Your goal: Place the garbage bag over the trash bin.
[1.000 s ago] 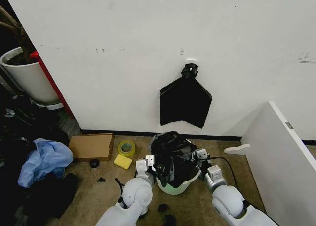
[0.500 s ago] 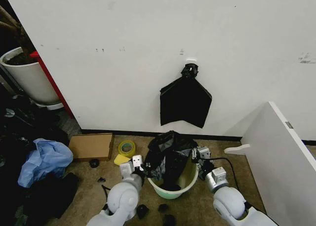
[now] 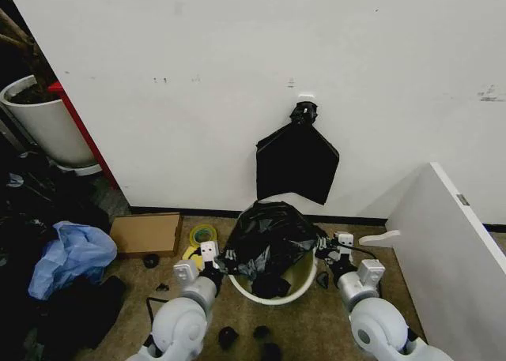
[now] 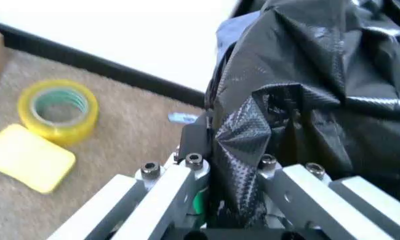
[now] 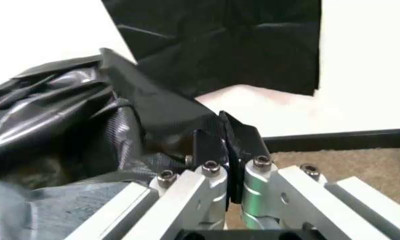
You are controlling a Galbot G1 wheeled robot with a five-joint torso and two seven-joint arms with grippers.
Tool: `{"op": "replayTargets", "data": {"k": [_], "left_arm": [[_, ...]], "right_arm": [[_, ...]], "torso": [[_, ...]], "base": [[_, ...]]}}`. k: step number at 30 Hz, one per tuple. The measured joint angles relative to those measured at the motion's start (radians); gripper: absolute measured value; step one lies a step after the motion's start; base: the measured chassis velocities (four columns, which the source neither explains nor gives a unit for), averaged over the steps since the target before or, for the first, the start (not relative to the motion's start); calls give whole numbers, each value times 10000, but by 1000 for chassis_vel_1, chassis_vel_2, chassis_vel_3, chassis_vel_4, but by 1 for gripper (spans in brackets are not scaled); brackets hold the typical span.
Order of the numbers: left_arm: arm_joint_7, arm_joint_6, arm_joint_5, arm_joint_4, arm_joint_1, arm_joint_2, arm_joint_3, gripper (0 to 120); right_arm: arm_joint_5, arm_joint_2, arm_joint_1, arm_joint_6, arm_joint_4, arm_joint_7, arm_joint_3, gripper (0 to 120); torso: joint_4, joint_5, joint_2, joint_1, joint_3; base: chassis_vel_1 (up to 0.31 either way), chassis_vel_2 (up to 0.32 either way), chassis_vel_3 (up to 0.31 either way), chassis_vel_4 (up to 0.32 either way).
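Garbage bag [image 3: 269, 238] stretched sideways between left gripper [image 3: 217, 262], right gripper [image 3: 322, 250]

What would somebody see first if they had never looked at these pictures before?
First, the big glossy black plastic garbage bag, bunched up over the small round cream-white plastic trash bin on the floor by the wall. The left gripper and right gripper pinch its opposite sides. Just above, a flat black bag with a knotted top hangs on the white wall.
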Motion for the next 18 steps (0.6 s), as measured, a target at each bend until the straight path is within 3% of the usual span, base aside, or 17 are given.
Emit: {"op": "replayTargets", "data": {"k": [8, 14, 18], "left_arm": [[1, -241, -311, 58, -239, -39, -719, 4], [12, 11, -997, -253, -292, 21, -1364, 4], [-129, 1333, -2301, -818, -363, 108, -1974, 4]], "right_arm": [[530, -1, -402, -76, 670, 193, -30, 0], [709, 22, -418, -206, 592, -132, -261, 0], [-203, 205, 68, 1052, -886, -1876, -383, 0]], "torso": [[-2, -1, 1, 0, 0], [1, -1, 0, 0, 0], [0, 1, 0, 0, 0]], "base": [[0, 0, 0, 0], [0, 0, 0, 0], [0, 0, 0, 0]]}}
